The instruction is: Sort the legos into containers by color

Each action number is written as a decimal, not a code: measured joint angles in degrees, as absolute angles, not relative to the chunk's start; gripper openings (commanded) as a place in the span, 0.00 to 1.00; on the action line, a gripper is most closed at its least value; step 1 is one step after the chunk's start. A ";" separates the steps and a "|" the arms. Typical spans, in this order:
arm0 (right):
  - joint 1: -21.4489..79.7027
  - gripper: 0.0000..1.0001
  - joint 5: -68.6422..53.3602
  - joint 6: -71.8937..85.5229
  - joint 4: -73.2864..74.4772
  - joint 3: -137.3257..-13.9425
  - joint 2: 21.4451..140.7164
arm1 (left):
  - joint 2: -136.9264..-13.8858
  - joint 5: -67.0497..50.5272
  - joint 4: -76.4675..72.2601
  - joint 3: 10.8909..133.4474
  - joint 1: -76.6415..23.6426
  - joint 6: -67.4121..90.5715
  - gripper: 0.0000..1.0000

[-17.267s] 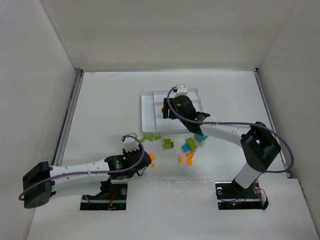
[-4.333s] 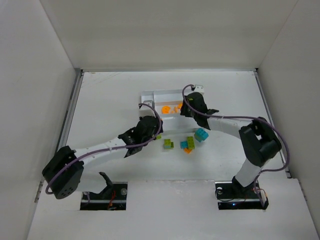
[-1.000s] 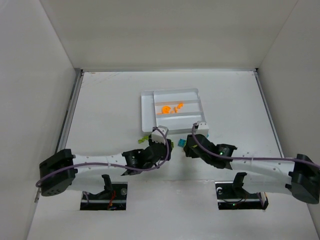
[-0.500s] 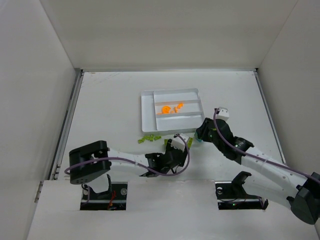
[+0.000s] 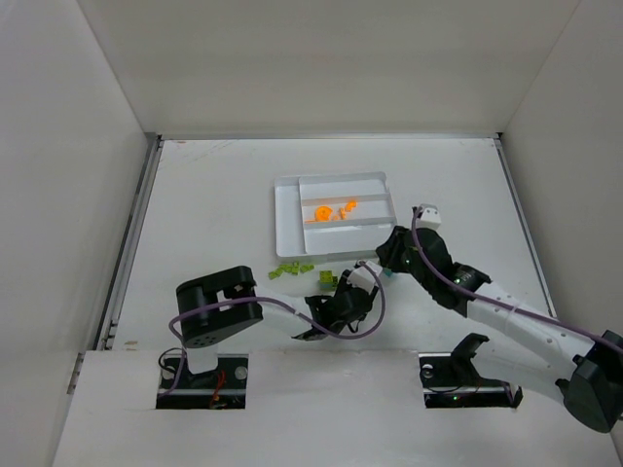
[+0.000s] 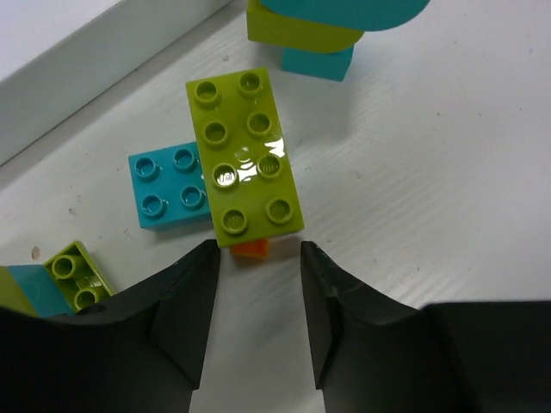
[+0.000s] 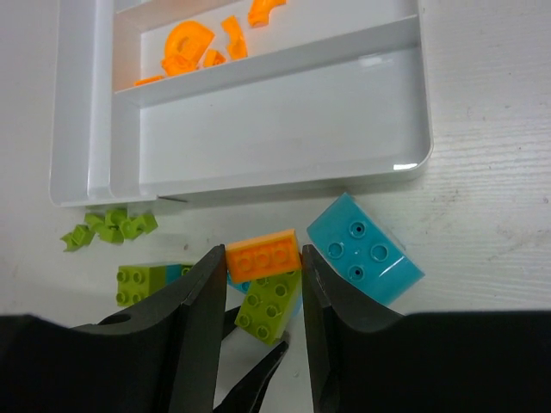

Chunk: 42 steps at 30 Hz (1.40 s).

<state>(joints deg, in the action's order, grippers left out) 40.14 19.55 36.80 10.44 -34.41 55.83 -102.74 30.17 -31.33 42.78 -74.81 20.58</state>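
My right gripper (image 7: 263, 258) is shut on an orange brick (image 7: 263, 253), held just above a lime brick (image 7: 271, 308) near the white tray (image 7: 284, 120); in the top view it (image 5: 386, 260) is at the tray's near right corner. A teal brick (image 7: 363, 249) lies just to its right. My left gripper (image 6: 258, 268) is open and empty, its jaws just short of a lime 2x4 brick (image 6: 245, 151) with a small orange piece (image 6: 251, 249) under its near end and a teal 2x2 brick (image 6: 168, 188) beside it. Orange pieces (image 7: 194, 43) lie in the tray's middle compartment (image 5: 331, 211).
Small lime pieces (image 7: 108, 228) lie in front of the tray's left end (image 5: 290, 270). A lime-and-teal brick (image 7: 146, 282) sits left of the pile. A teal-and-lime stack (image 6: 318, 26) stands beyond the 2x4 brick. The two grippers are close together over the pile (image 5: 362, 282).
The left arm's elbow has swung right and its gripper has edged right toward the pile. The right gripper has moved down-right in the top view and closed on the orange brick.
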 measured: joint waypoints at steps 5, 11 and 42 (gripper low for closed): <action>39.64 0.30 19.51 36.58 9.63 -34.41 55.92 | -103.83 29.98 -32.73 43.38 -74.13 19.79 0.26; 39.66 0.30 19.44 36.14 8.51 -35.38 58.43 | -104.33 29.76 -33.69 43.55 -73.91 19.38 0.12; 28.77 0.59 17.96 25.43 0.75 -62.04 99.02 | -67.72 26.52 -23.03 31.07 -57.23 30.09 0.12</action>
<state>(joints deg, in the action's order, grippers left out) 28.77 17.96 25.43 0.75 -62.04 99.02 -67.72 26.52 -23.03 31.07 -57.23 30.09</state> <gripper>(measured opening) 0.539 0.174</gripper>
